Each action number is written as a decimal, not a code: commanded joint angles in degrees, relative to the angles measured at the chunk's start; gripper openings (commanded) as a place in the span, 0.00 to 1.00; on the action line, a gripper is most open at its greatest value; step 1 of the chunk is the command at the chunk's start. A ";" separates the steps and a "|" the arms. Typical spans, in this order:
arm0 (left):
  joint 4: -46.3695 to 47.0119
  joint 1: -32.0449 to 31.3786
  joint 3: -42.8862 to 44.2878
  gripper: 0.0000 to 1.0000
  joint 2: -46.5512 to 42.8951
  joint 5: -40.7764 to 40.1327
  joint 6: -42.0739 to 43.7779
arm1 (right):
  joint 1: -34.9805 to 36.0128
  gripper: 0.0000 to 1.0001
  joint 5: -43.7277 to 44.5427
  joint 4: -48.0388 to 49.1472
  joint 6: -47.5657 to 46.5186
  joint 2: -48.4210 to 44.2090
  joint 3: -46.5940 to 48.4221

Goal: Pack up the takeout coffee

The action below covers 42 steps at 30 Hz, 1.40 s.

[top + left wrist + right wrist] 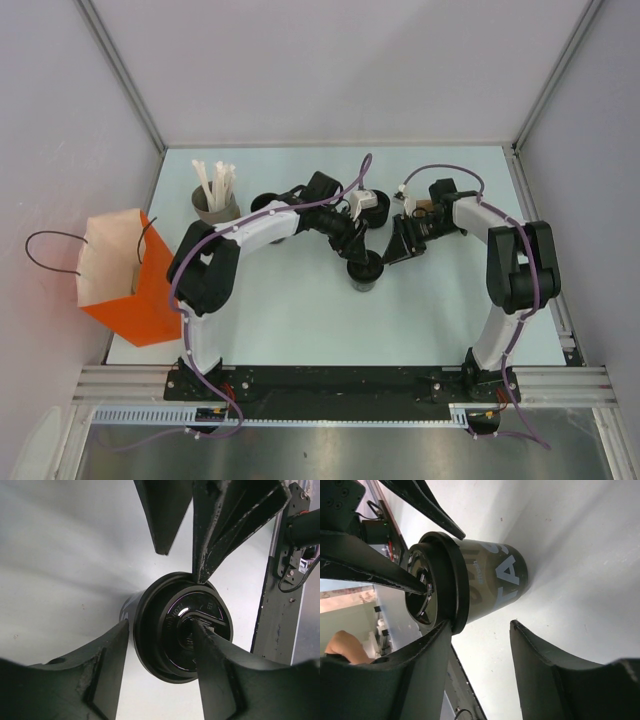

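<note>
Set for grasping the takeout coffee (364,272), midway between worktop (300,320) side edges, with left fingers (105,675) and right fingers (420,665) spread, clamping nothing; next, closing both pairs firmly.

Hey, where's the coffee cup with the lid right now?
In the top view, the lidded coffee cup stands near the middle of the table, between the left claw and right claw.
</note>
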 commanded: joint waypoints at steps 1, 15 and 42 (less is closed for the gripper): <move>0.09 -0.36 -1.44 0.54 0.54 -2.50 2.09 | -0.25 0.53 -1.06 -0.42 0.40 1.09 1.85; 0.61 -0.36 -6.36 0.32 0.27 -6.54 5.17 | 0.36 0.44 7.89 2.48 4.53 3.20 -0.60; 1.14 -0.36 -11.46 0.24 -1.75 -8.65 7.89 | 8.18 0.41 34.97 6.70 7.87 6.72 -2.63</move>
